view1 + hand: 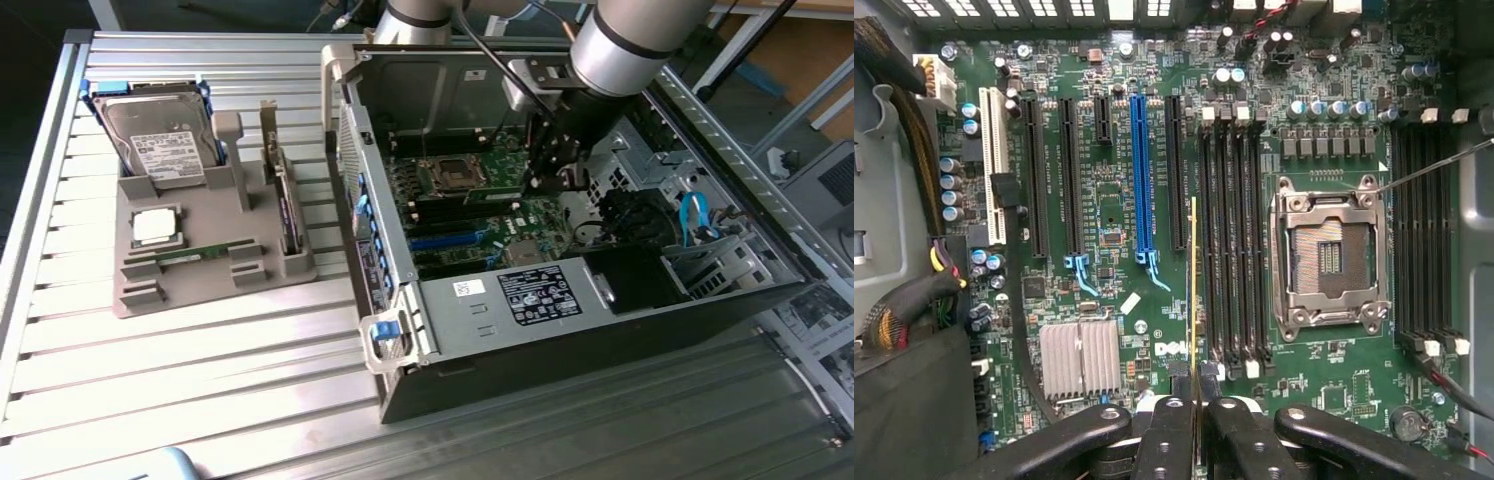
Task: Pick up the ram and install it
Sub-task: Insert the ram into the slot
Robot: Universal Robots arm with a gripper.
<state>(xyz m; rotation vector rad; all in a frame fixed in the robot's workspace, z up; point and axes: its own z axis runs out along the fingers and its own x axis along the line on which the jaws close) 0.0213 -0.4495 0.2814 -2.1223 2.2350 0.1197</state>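
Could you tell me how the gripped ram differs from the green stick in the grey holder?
The ram is pinched in the gripper over the motherboard inside the case; the green stick sits ungripped in the grey holder outside it. Both are thin green boards.

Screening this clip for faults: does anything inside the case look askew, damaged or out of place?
Nothing stands out. The ram, gripped between the fingers, runs parallel to the memory slots; the CPU socket is empty but looks intact.
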